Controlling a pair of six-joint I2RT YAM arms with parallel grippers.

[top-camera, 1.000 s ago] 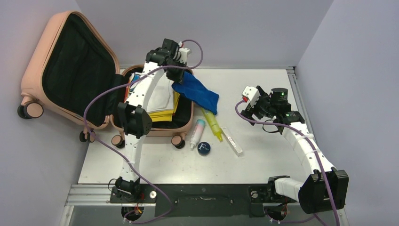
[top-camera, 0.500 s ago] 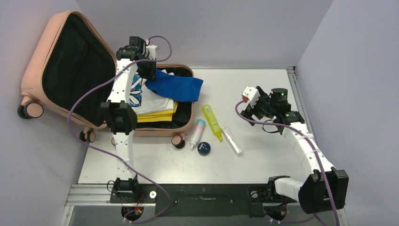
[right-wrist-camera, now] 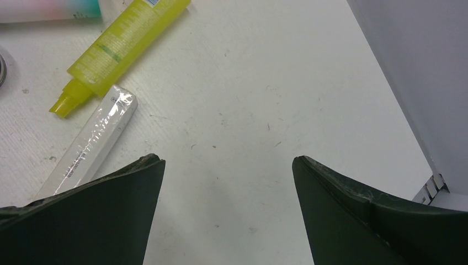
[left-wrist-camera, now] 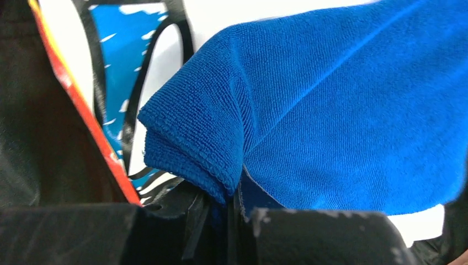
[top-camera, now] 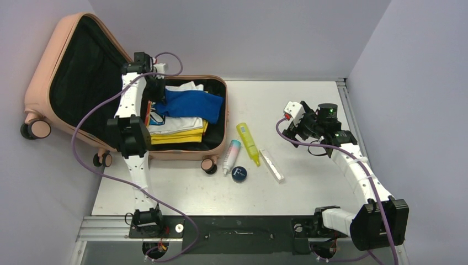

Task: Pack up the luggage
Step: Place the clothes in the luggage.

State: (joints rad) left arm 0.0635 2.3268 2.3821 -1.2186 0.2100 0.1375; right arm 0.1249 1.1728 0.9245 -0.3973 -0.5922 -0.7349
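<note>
The table (top-camera: 259, 196) is taken in from above. At its ten o'clock the luggage (top-camera: 41, 69) is found lying open, its lid tipped back toward the wall at nine o'clock with the black lining shown. The base half is filled by a stack of folded clothes (top-camera: 179, 131), white over yellow.

Across that stack a blue towel (top-camera: 190, 105) is spread. Its folded edge is pinched by the left gripper (left-wrist-camera: 232, 212) at the nine o'clock side of the base, with the jaws drawn narrow on the cloth (in the wrist view the terry fold can be followed right down between the fingers).

The right gripper (right-wrist-camera: 227, 165) is held wide with nothing in it, over bare table at three o'clock.

Between the luggage and that gripper, four items are left unpacked:
- a yellow bottle (top-camera: 248, 143)
- a pink-and-white tube (top-camera: 232, 156) at the bottle's eight o'clock
- a clear-wrapped stick (top-camera: 272, 164) at the bottle's four o'clock
- a dark round tin (top-camera: 238, 174) nearest the arms

Setting down the towel is judged to be the step in hand. For it to be done well:
- The cloth should be lowered until its weight is carried by the clothes.
- Its three o'clock end should be kept inside the rim so the lid can later be shut cleanly.
- The jaws should be opened fully before any lift.
- The lift should be made straight up, or the fold may be snagged and dragged back out.
</note>
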